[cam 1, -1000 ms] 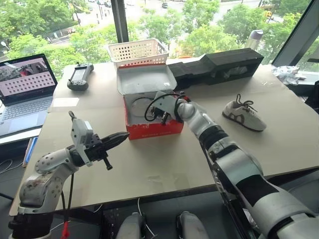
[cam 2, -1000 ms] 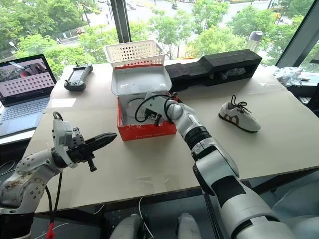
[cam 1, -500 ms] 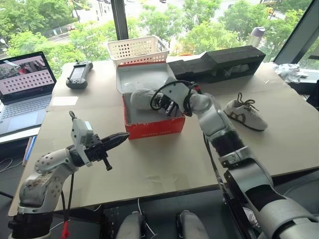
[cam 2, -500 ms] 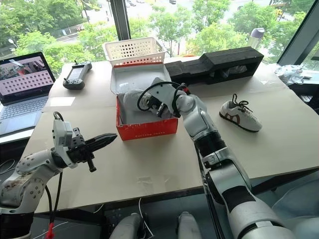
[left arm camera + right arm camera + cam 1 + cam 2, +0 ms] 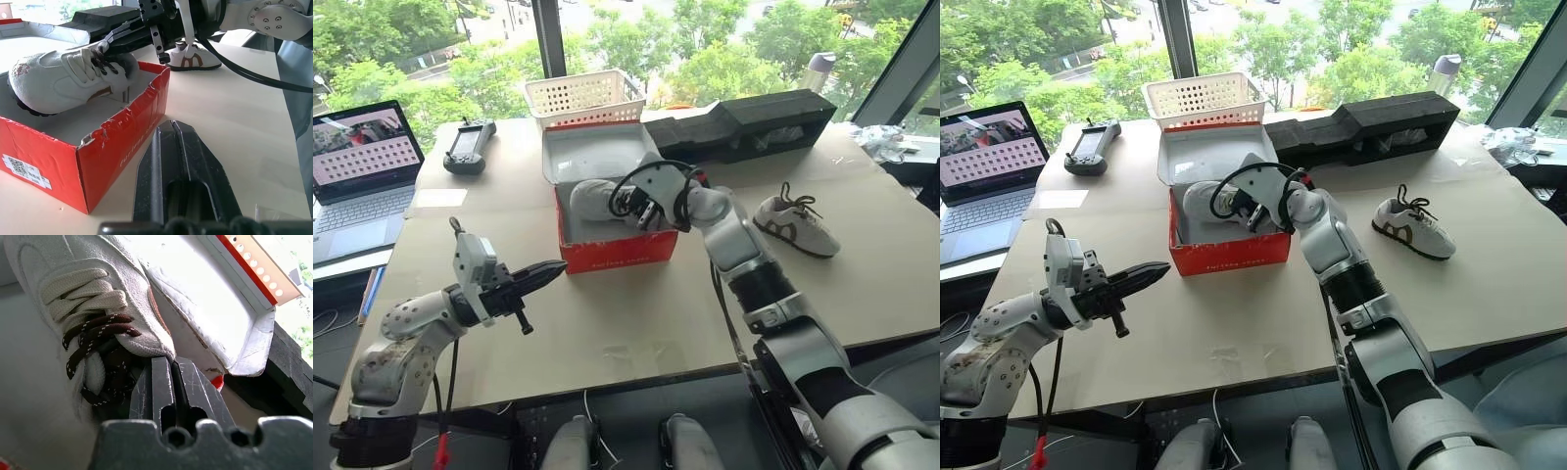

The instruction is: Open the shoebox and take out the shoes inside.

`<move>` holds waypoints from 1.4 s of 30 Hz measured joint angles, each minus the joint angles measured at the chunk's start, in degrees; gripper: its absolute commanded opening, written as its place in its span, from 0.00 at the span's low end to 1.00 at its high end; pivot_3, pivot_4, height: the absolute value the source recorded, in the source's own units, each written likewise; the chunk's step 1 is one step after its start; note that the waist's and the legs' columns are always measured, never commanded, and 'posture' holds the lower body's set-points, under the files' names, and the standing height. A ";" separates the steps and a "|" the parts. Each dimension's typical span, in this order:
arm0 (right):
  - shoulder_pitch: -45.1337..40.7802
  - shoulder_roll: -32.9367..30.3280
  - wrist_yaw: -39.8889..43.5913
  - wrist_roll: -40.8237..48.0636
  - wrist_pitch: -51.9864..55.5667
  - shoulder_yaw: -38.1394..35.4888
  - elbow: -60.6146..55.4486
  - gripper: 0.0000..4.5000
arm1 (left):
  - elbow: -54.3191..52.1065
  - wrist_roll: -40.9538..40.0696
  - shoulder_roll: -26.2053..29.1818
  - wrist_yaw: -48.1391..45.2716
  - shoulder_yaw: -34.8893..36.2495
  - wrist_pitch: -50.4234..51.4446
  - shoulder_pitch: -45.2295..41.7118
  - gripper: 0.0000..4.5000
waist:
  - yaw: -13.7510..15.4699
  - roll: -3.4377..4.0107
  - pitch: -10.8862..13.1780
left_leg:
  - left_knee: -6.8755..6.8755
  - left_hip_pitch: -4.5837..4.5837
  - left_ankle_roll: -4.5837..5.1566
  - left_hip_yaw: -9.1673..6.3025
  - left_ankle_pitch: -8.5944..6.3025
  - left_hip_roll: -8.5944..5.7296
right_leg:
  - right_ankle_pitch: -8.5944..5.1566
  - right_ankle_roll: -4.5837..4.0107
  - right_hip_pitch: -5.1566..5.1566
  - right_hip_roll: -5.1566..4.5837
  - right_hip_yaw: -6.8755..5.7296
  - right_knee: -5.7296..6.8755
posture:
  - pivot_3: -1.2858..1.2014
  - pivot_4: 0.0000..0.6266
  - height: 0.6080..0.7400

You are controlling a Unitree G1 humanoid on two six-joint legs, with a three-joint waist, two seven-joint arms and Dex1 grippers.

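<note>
Second shoe pinched at its collar — half out of the shoebox

The right gripper (image 5: 1255,213) clamps the shoe (image 5: 599,200), whose toe points left, over the open shoebox (image 5: 619,253); the left gripper (image 5: 546,273) waits closed, empty, farther off.

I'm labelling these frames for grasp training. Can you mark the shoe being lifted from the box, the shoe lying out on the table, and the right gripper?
shoe in the box (image 5: 54,78), left wrist view, on its side panel.
shoe on the table (image 5: 793,227), left eye view, on its upper.
right gripper (image 5: 164,366), right wrist view, at the fingertips pinching the shoe's collar.
</note>
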 measured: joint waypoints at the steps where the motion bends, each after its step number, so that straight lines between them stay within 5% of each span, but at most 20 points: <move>1: 0.00 0.83 -0.38 1.30 0.00 -1.17 -0.47 0.01 | 0.09 0.02 0.00 -0.01 -0.02 0.00 -0.03 0.00 | -0.04 0.00 0.00 | 0.00 -0.01 0.00 0.00 0.00 0.01 | 0.00 0.01 0.00 0.01 0.00 0.00 | 0.52 0.24 0.94; 12: -9.52 3.55 -4.55 17.44 2.56 -17.29 -11.58 0.01 | 0.58 0.10 -0.15 -0.28 -1.02 0.00 -1.46 0.00 | 0.70 0.02 0.03 | 0.03 -0.08 -0.26 -0.04 -0.15 0.02 | 0.02 0.02 0.00 0.00 -0.07 -0.05 | 0.52 0.24 0.94; 29: -0.26 -29.13 0.82 22.33 40.05 -23.72 -16.57 0.01 | 2.88 1.10 -0.73 -1.69 -3.02 -0.13 -3.47 0.00 | 1.29 0.07 0.06 | 0.02 -0.21 0.14 0.19 0.06 0.21 | 0.01 -0.06 -0.11 0.03 -0.03 -0.18 | 0.52 0.24 0.94; 37: 6.56 -32.28 5.08 28.05 49.91 -22.91 -18.02 0.01 | 3.59 1.24 -1.24 -2.18 -4.06 -0.20 -3.61 0.00 | 1.63 0.08 0.07 | 0.12 -0.24 0.14 0.24 0.06 0.25 | 0.01 -0.09 -0.11 0.06 -0.02 -0.20 | 0.52 0.24 0.94; 42: 10.62 -36.76 4.67 25.84 45.83 -18.45 -11.86 0.01 | 3.63 1.26 -1.30 -2.24 -4.21 -0.31 -3.62 0.00 | 2.08 0.08 0.08 | 0.20 -0.25 0.13 0.25 0.05 0.23 | -0.13 -0.32 -0.06 0.04 -0.04 -0.27 | 0.52 0.24 0.94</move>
